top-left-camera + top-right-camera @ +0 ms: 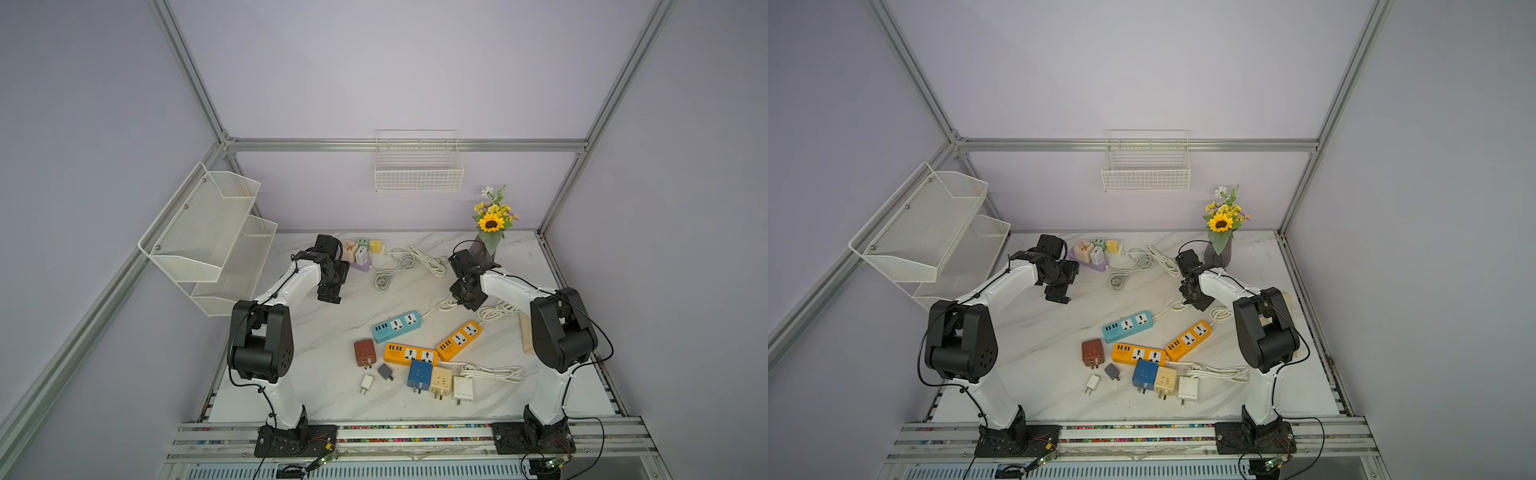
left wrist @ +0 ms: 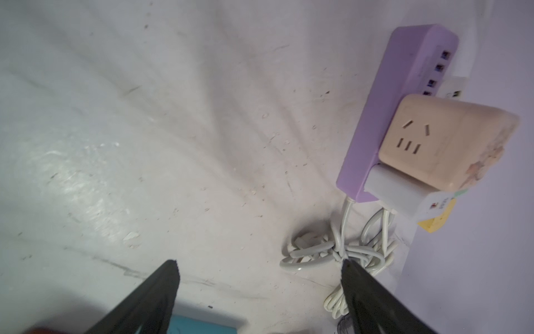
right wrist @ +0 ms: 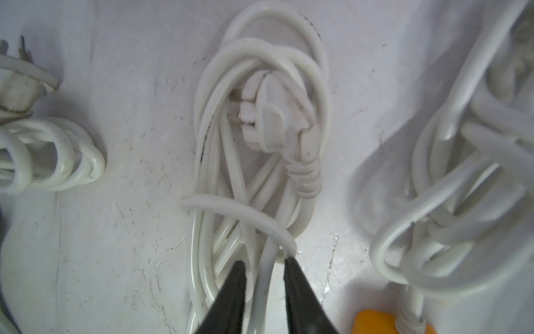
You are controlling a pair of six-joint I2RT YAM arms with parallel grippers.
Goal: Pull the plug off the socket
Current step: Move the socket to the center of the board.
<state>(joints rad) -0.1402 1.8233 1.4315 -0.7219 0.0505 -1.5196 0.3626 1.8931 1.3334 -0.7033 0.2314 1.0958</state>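
Note:
The purple socket strip [image 2: 375, 115] lies at the back left of the marble table and shows in both top views [image 1: 362, 267] [image 1: 1096, 266]. A beige cube plug [image 2: 433, 144] and a white plug [image 2: 396, 188] sit in it, with green [image 1: 363, 242] and yellow [image 1: 375, 246] ones beyond. My left gripper [image 2: 259, 261] hangs open and empty just in front of the strip [image 1: 330, 297]. My right gripper [image 3: 264, 260] hovers over a coiled white cord [image 3: 271, 121]; its jaws stand a narrow gap apart, and one strand of the cord runs beneath that gap.
A blue strip [image 1: 397, 326] and two orange strips [image 1: 410, 354] [image 1: 459, 340] lie mid-table, with several loose adapters [image 1: 365, 352] in front. White cord bundles [image 1: 409, 264] lie at the back. A flower vase [image 1: 486, 245] stands at the back right, and wire racks [image 1: 208, 237] hang on the left wall.

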